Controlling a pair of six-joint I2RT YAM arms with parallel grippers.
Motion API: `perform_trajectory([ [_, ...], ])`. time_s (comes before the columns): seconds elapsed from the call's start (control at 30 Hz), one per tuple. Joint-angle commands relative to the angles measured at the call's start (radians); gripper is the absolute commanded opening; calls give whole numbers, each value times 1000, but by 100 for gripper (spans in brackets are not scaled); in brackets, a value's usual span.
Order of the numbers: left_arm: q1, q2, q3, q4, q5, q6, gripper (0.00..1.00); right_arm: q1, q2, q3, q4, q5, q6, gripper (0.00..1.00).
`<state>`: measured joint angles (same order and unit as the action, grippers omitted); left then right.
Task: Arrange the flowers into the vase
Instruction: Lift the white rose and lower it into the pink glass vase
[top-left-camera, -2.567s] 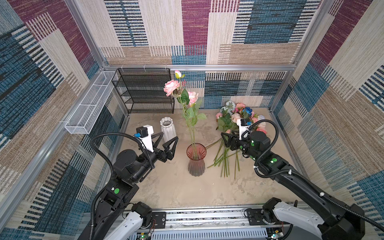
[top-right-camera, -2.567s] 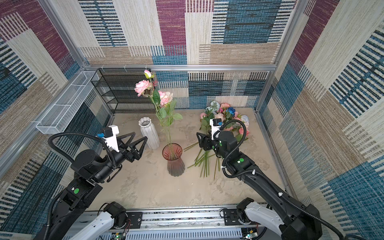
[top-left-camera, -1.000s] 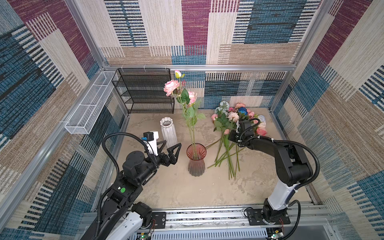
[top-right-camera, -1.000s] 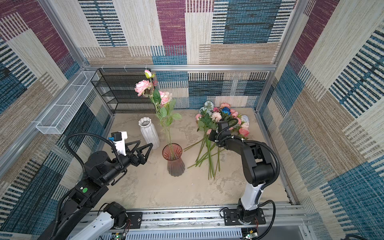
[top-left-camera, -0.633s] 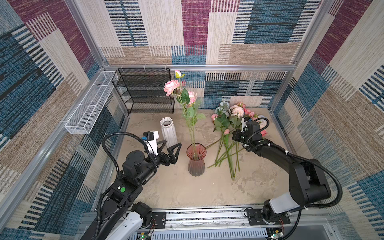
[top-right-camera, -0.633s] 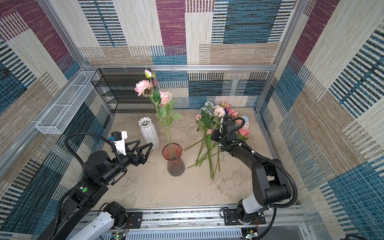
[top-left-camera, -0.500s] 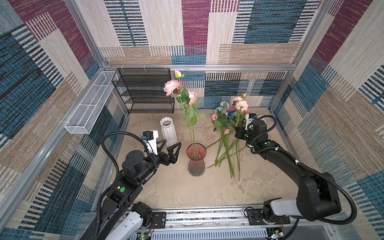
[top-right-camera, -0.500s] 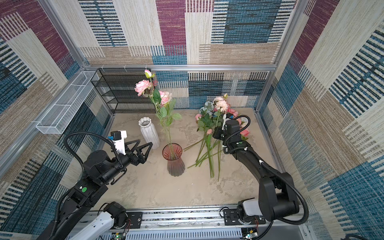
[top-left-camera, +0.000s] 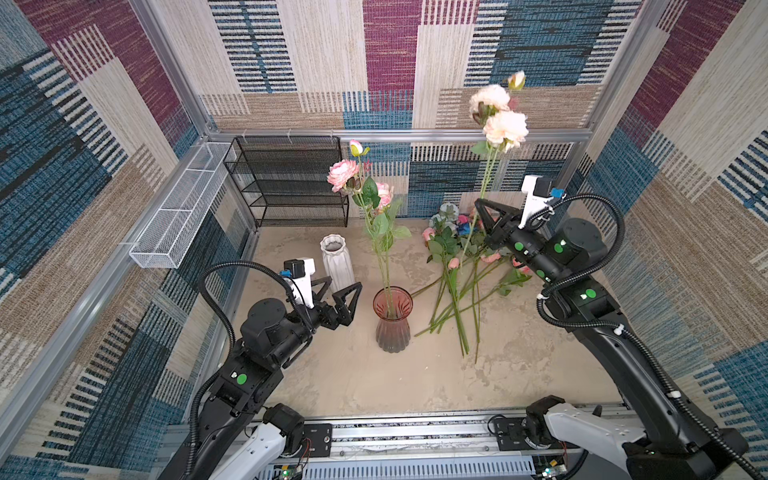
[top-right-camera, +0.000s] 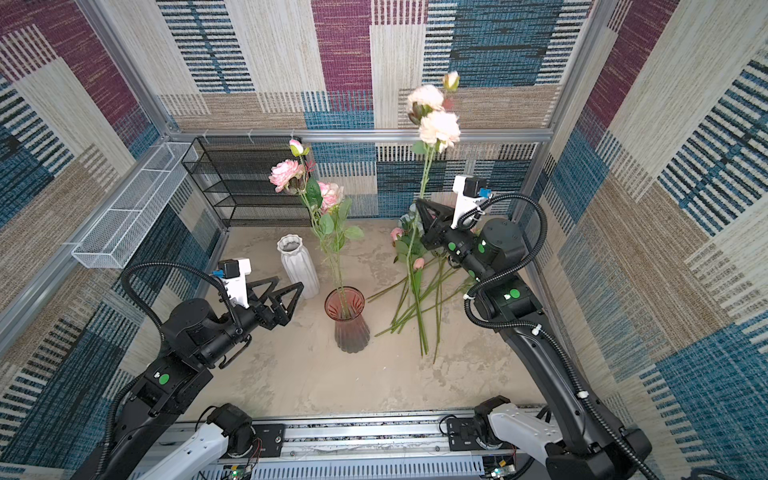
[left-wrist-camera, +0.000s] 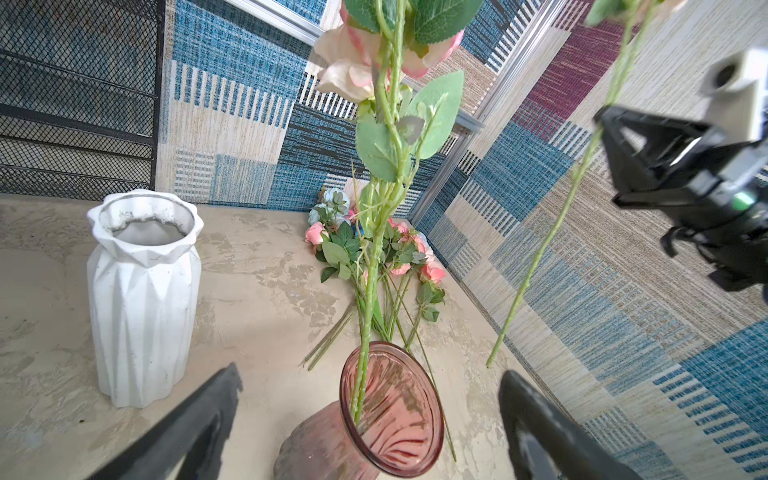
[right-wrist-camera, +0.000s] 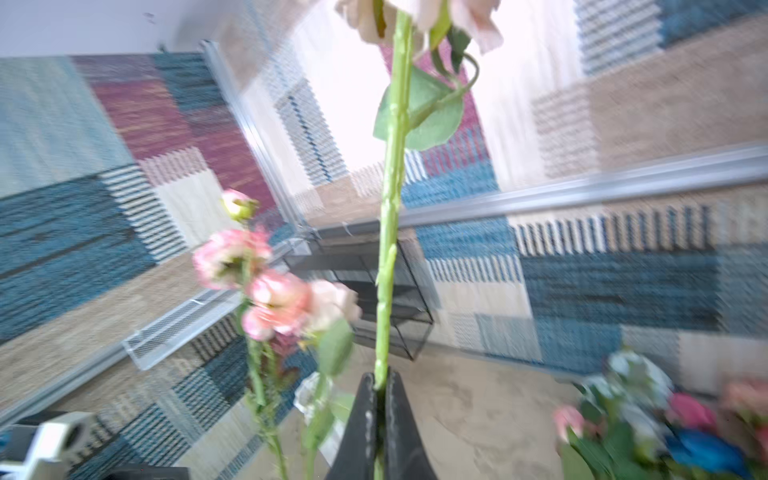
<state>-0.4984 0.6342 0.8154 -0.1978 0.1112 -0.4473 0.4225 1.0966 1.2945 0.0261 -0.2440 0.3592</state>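
Stem (right-wrist-camera: 388, 249) in R tool (right-wrist-camera: 379, 377), beside vase (top-left-camera: 392, 332).

Nothing can be read anywhere: no words, brands or numbers. The only marks are plain green dots (top-left-camera: 241, 378) on the arms (top-left-camera: 615, 353) — blank, with no letters or figures.

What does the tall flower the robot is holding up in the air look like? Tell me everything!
The held flower has two big, ruffled cream-pink blooms and a small closed bud on top of one long, thin green stem with a few leaves. It stands nearly upright in the air above the flower pile on the table. Only the right gripper touches it, shut on the stem partway down; the lower end seems to hang free.
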Motion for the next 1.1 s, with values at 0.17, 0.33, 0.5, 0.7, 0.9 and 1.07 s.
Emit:
perform_trajectory([
  [0.17,0,-7,21,-13,6,6,99,132,70,128,243,-61,-34,0],
  [0.33,0,-4,24,-15,1,4,99,169,114,60,421,-83,14,0],
  [0.5,0,-4,23,-16,-3,-1,99,200,127,-28,546,-111,46,0],
  [0.7,0,-1,14,-7,-5,-4,99,224,121,-175,632,-145,78,0],
  [0.9,0,4,7,3,-8,-4,99,241,124,-337,662,-143,54,0],
  [1.07,1,19,14,6,2,-4,99,243,156,-411,634,-180,55,1],
])
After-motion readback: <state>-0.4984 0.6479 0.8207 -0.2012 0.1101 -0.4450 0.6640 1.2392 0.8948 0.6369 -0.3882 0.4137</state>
